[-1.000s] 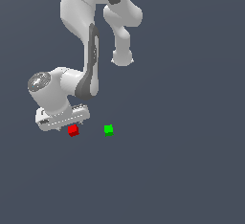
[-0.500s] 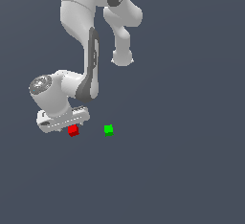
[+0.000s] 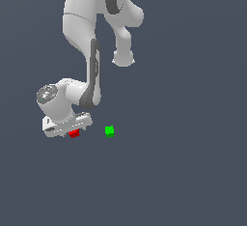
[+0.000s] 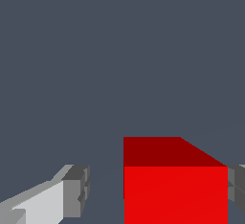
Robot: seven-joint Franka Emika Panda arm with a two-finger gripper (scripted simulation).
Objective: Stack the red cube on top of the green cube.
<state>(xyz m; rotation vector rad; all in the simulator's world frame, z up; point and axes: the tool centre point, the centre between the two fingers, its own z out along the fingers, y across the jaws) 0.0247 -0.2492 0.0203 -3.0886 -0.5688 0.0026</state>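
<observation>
Step in hand: grasp of the red cube. The claw [image 4: 155,192] is spread, with the red cube [image 4: 175,189] between its two fingers. One finger [image 4: 74,190] stands clearly apart from the cube; the other, at the opposite edge of the wrist view, lies at or very near the cube's side face (contact cannot be confirmed). The cube is therefore off-centre in the opening. Nothing is pinched yet.

To do the step well, close the claw slowly so the near finger meets its face first and the far finger takes up the gap. Expect the cube to slide slightly across the bench as the far finger comes in. Keep the fingers square to the cube's side faces; a skewed bite is likely to rotate so small a cube. Lift only once both pads press flat.

In the exterior view the claw [image 3: 67,126] sits low over the red cube [image 3: 74,134], which rests on the bench [image 3: 183,172]. The green cube [image 3: 109,131] lies near, toward the exterior view's right, apart from both cube and claw.
</observation>
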